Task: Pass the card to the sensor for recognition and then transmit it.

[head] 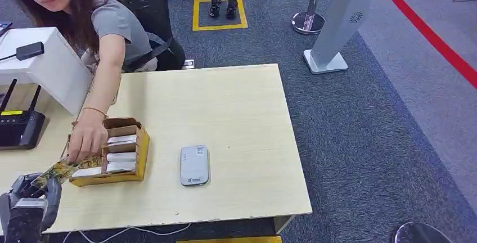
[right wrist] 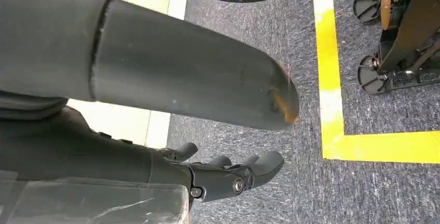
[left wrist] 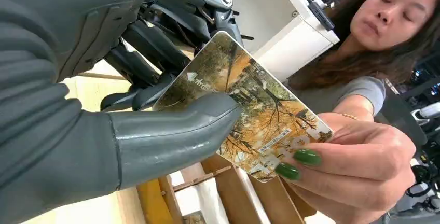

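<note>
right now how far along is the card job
Done: nothing visibly confirms the scan. In hand: the left hand pinches the card while the person's hand grips its other end beside the box. Left: the release; the sensor sits apart.

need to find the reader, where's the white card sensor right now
In the head view, the white sensor lies flat on the table, just right of the yellow card box.

The card [left wrist: 249, 110] is printed with orange-gold autumn trees; the thumb [left wrist: 171, 136] on it is grey — the person's nails [left wrist: 306, 156] green. The sensor [head: 194, 165] is pale grey, the box [head: 115, 153] yellow-brown, the table [head: 225, 113] light wood.
</note>
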You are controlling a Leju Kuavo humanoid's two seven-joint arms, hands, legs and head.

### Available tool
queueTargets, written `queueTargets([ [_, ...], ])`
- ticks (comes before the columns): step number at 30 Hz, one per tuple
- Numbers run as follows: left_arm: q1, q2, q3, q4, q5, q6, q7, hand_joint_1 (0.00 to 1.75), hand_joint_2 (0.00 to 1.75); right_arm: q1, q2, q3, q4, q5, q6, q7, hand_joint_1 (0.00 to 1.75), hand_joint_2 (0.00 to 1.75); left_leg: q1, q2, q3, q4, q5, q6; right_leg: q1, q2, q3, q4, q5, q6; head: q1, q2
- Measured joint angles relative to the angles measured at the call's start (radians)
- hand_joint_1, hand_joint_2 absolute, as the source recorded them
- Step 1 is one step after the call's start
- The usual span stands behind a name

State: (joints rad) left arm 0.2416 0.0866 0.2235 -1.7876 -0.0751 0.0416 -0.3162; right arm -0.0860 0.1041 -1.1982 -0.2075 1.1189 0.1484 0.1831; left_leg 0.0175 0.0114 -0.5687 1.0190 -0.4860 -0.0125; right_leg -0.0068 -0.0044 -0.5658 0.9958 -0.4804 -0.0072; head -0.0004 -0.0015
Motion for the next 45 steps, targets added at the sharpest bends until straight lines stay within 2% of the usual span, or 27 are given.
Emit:
queueTargets([
  [13, -0.002, 0.000, 0.000, 0.006, -0.007, 0.000, 0.000, 1.75, 1.75, 0.000, 0.000, 0.000, 0.000, 0.000, 0.000, -0.002, 0.00, 0.00, 0.000, 0.000, 0.000, 0.000, 0.000, 0.000, 0.000, 0.000, 0.000, 0.000, 0.000, 0.000, 0.000, 0.000],
  [18, -0.020, 0.000, -0.002, 0.014, -0.060, 0.024, 0.000, 1.75, 1.75, 0.000, 0.000, 0.001, 0.000, 0.003, 0.000, -0.003, 0.00, 0.00, 0.000, 0.000, 0.000, 0.000, 0.000, 0.000, 0.000, 0.000, 0.000, 0.000, 0.000, 0.000, 0.000, 0.000],
  [20, -0.026, 0.001, -0.008, 0.018, -0.099, 0.055, 0.000, 1.75, 1.75, 0.000, 0.000, 0.001, 0.000, 0.003, 0.001, -0.003, 0.00, 0.00, 0.000, 0.000, 0.000, 0.000, 0.000, 0.000, 0.000, 0.000, 0.000, 0.000, 0.000, 0.000, 0.000, 0.000],
  [22, -0.037, 0.003, -0.018, 0.025, -0.191, 0.126, 0.003, 1.75, 1.75, -0.001, 0.000, 0.002, 0.000, 0.006, 0.003, -0.002, 0.00, 0.00, 0.000, 0.000, 0.000, 0.000, 0.000, 0.000, 0.000, 0.000, 0.000, 0.000, 0.000, 0.000, 0.000, 0.000],
  [25, -0.065, 0.020, -0.039, 0.050, -0.428, 0.292, 0.040, 1.75, 1.75, -0.001, 0.000, 0.010, 0.000, 0.023, 0.004, -0.003, 0.00, 0.00, 0.000, 0.000, 0.000, 0.000, 0.000, 0.000, 0.000, 0.000, 0.000, 0.000, 0.000, 0.000, 0.000, 0.000],
  [27, -0.087, 0.036, -0.056, 0.079, -0.587, 0.380, 0.070, 1.75, 1.75, -0.002, 0.001, 0.019, 0.000, 0.036, 0.005, -0.003, 0.00, 0.00, 0.000, 0.000, 0.000, 0.000, 0.000, 0.000, 0.000, 0.000, 0.000, 0.000, 0.000, 0.000, 0.000, 0.000],
  [30, -0.123, 0.064, -0.098, 0.137, -0.807, 0.476, 0.116, 1.75, 1.75, -0.005, 0.003, 0.036, 0.000, 0.056, 0.006, 0.002, 0.00, 0.00, 0.000, 0.000, 0.000, 0.000, 0.000, 0.000, 0.000, 0.000, 0.000, 0.000, 0.000, 0.000, 0.000, 0.000],
  [38, -0.227, 0.098, -0.234, 0.249, -1.137, 0.570, 0.212, 1.75, 1.75, -0.010, 0.004, 0.078, 0.006, 0.094, 0.013, 0.011, 0.00, 0.00, 0.000, 0.000, 0.000, 0.000, 0.000, 0.000, 0.000, 0.000, 0.000, 0.000, 0.000, 0.000, 0.000, 0.000],
  [41, -0.277, 0.109, -0.309, 0.283, -1.286, 0.576, 0.262, 1.75, 1.75, -0.013, 0.005, 0.092, 0.006, 0.102, 0.018, 0.011, 0.00, 0.00, -0.001, 0.000, 0.000, 0.001, 0.000, 0.000, 0.000, 0.000, 0.000, 0.000, 0.000, 0.000, 0.000, 0.000],
  [45, -0.352, 0.114, -0.419, 0.335, -1.396, 0.574, 0.321, 1.75, 1.75, -0.016, 0.005, 0.109, 0.006, 0.114, 0.021, 0.010, 0.00, 0.00, -0.001, 0.000, 0.000, 0.001, 0.001, 0.000, -0.001, 0.000, 0.000, 0.000, 0.001, 0.000, 0.000, 0.000],
])
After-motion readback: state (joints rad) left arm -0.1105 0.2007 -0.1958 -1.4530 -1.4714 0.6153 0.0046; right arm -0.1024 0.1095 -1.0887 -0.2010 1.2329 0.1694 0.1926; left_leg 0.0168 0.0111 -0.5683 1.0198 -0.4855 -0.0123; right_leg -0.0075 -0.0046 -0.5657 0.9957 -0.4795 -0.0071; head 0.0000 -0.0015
